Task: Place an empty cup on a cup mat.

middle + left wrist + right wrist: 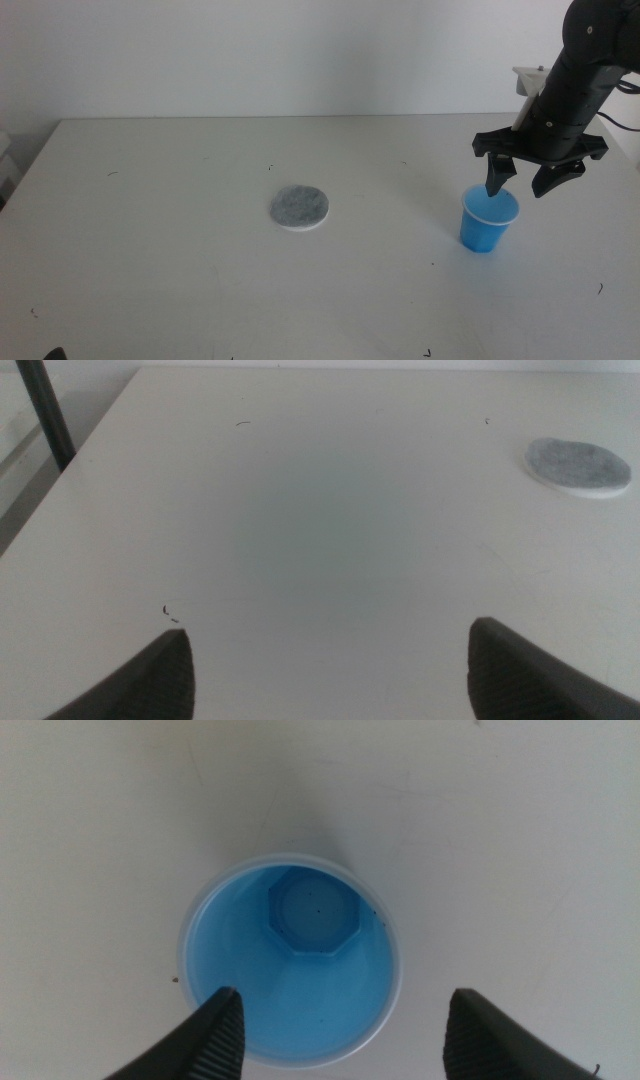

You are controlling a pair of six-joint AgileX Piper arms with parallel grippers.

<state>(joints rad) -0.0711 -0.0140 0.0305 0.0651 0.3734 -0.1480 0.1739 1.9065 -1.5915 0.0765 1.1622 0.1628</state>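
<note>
The cup (489, 220) stood upright on the desk (150, 230), well apart from the cup mat (300, 208). The right tool (525, 186) was held wide just above its rim, one jaw seemingly inside. Nothing was grasped; gripping, carrying and placing remained.

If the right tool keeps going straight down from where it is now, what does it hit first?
The cup. The right tool hangs open right above it, one finger over the rim and inside, the other outside. The first would likely meet the rim or inner wall, though depth is unclear.
</note>
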